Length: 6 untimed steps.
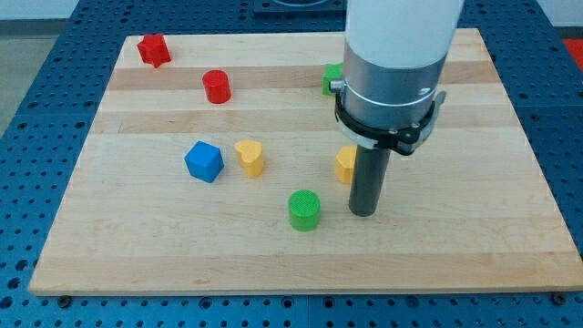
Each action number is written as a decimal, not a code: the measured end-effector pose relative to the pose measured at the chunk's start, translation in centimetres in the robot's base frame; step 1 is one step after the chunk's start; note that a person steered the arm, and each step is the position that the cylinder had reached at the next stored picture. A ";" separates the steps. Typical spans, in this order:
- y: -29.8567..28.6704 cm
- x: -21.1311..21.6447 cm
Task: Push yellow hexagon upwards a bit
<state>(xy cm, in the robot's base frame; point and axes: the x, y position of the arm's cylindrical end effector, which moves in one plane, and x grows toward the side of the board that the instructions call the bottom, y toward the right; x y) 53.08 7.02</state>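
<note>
The yellow hexagon (pixel 344 165) sits right of the board's middle, partly hidden behind my rod. My tip (pixel 363 212) rests on the board just below and slightly right of it, close to touching. A yellow heart-shaped block (pixel 250 158) lies to the left. A green cylinder (pixel 304 210) stands left of my tip.
A blue cube (pixel 204 161) lies left of the yellow heart. A red cylinder (pixel 217 87) and a red star-like block (pixel 154 49) are at the upper left. A green block (pixel 332 78) is partly hidden behind the arm at the top. The wooden board (pixel 474 228) lies on a blue perforated table.
</note>
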 end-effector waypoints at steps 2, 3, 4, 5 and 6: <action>0.1 -1.1; 0.1 -2.8; 0.1 -4.4; 0.1 -5.1; 0.1 -5.6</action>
